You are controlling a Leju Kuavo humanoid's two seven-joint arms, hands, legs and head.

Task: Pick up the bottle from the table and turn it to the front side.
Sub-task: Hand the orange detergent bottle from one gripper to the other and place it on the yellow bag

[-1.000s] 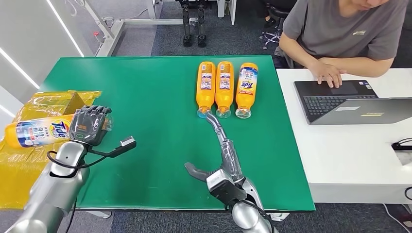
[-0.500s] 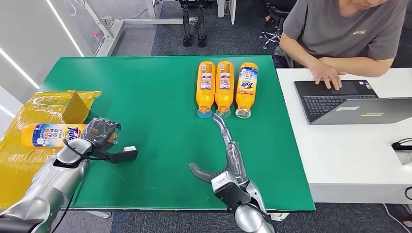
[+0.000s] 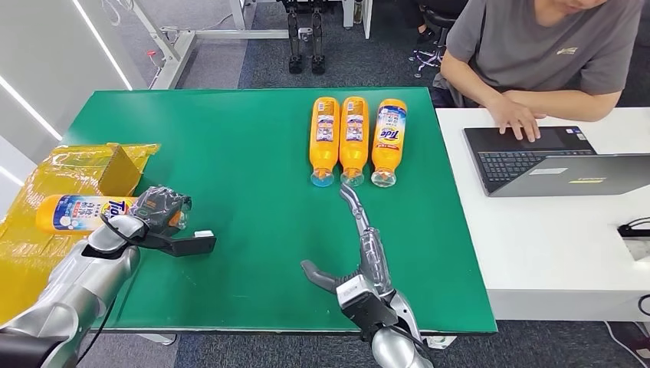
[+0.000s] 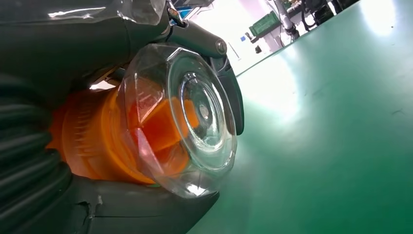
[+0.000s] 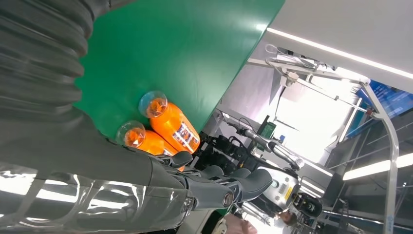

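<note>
Left hand: the left hand [image 3: 159, 208] sat at the table's left edge with its fingers wrapped around the neck end of a bottle [image 3: 84, 212], which it gripped.
Bottle: it lay on its side in that grip, the orange body reaching out over the yellow-taped box [image 3: 46, 253], label with blue and white print facing up; the left wrist view showed its clear cap [image 4: 187, 119] and orange neck pressed between the dark fingers, just above the table.
Right hand: the right hand [image 3: 354, 230] stretched forward over the table [image 3: 230, 138], fingers straight and spread from the thumb, holding nothing; its fingertips [image 3: 346, 190] ended just short of the row's caps, and whether they touched one I could not tell.
Row: three more orange bottles [image 3: 355, 139] lay side by side, touching, near the table's far right, caps toward the robot; the rightmost showed a bold blue logo, the other two finer print.
Box: a brown flap of the yellow-taped box [image 3: 116, 169] stood open beside the held bottle.
Person: a person [image 3: 536, 54] in a grey shirt sat at a white desk [image 3: 552, 245] to the right, one hand on a laptop [image 3: 536, 157].
</note>
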